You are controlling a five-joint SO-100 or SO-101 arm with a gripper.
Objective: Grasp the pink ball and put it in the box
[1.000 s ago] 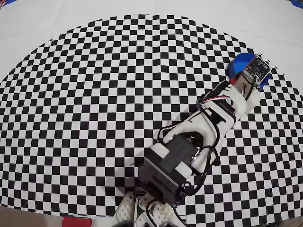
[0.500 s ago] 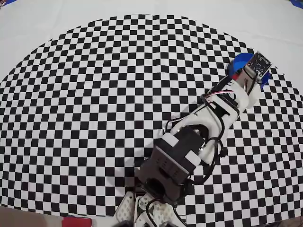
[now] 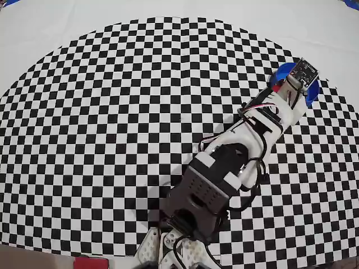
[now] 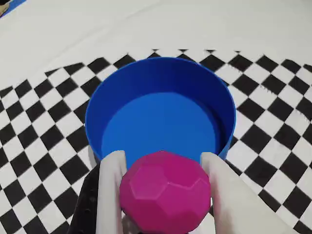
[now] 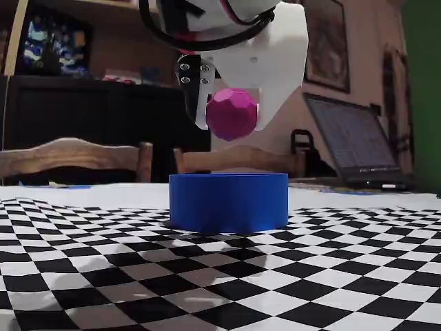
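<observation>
The arm (image 3: pixel 247 145) is built of white printed shells around black servo blocks, the largest black block sitting near its base. Thin black cables loop loosely along its side, and a short red-and-white wire bundle runs near the wrist. A small dark circuit board rides at the tip. The claw (image 4: pixel 163 161) has two broad white fingers (image 4: pixel 111 190); in the fixed view, small silver screws dot a black bracket beside its white housing (image 5: pixel 275 55).

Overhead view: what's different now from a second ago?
The arm has stretched a little further out over the blue box, its elbow flattening. The gripper holds the pink ball above the box, not yet let go. The box sits in the same spot on the checkered cloth.
</observation>
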